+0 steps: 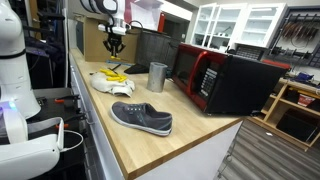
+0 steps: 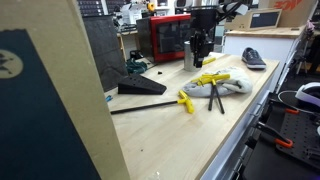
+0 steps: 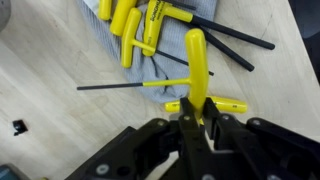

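My gripper (image 3: 197,115) is shut on the yellow handle of a T-handle hex key (image 3: 195,60) and holds it above a wooden table. Below it, several more yellow T-handle keys (image 3: 135,30) lie on a grey cloth (image 3: 170,55). One key with a long black shaft (image 3: 120,86) lies across the cloth's edge. In both exterior views the gripper (image 1: 114,45) (image 2: 197,55) hangs over the cloth and its pile of keys (image 1: 112,80) (image 2: 217,83).
A metal cup (image 1: 157,77) stands next to the cloth, and a grey shoe (image 1: 141,118) (image 2: 253,58) lies nearer the table end. A red and black microwave (image 1: 215,80) (image 2: 165,38) stands behind. A black wedge (image 2: 140,86) and another long yellow-handled key (image 2: 185,100) lie further along.
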### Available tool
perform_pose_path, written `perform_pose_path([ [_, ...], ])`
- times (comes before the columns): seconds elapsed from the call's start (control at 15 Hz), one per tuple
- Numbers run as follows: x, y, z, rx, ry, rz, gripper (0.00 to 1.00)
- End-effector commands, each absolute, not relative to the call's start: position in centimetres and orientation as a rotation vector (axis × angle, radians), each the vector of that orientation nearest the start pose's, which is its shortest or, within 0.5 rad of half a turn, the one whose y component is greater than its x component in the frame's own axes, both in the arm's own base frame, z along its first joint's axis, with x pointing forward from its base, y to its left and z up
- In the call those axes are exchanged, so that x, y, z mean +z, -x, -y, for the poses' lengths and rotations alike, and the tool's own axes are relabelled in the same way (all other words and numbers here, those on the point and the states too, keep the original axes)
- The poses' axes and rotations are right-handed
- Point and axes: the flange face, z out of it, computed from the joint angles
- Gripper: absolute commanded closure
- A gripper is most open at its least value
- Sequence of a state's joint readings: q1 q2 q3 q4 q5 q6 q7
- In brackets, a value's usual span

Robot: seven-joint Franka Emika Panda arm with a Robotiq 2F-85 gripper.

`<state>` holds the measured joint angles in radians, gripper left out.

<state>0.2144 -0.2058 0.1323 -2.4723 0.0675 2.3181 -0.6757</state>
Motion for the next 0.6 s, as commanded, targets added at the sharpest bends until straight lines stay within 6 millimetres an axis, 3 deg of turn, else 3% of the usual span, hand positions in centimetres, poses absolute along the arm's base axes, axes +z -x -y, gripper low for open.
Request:
perform_pose_path([
  [0.0,37.5,-44.8,-15.2,-0.08,2.873,1.177,0.96],
  [0.53,36.4,-46.0,-14.3,-0.079,3.037,0.539,0.96],
])
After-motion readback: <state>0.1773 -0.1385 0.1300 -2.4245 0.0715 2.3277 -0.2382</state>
